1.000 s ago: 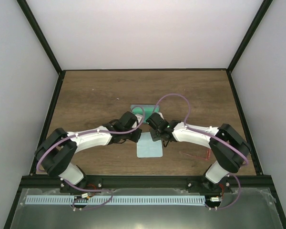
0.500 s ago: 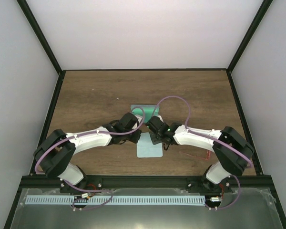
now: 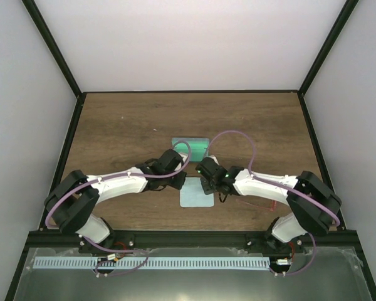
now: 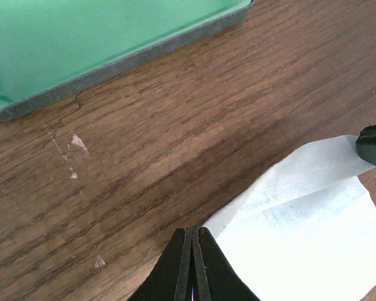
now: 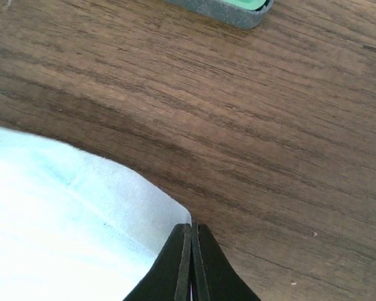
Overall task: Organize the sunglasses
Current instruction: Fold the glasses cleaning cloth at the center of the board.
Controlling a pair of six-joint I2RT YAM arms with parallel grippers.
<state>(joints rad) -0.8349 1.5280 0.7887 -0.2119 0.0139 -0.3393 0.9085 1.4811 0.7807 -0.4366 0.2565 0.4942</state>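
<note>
the sunglasses (image 3: 264, 204) show up only as a very thin red wire line, seen from the top view alone. they lie flat on the wooden desk (image 3: 125, 125), on its right side toward the near edge, off to the right of the cloth (image 3: 193, 198). most of the pair sits hidden under the right arm (image 3: 269, 185), so the lenses, and whether the slender arms are folded, cannot be made out.
</note>
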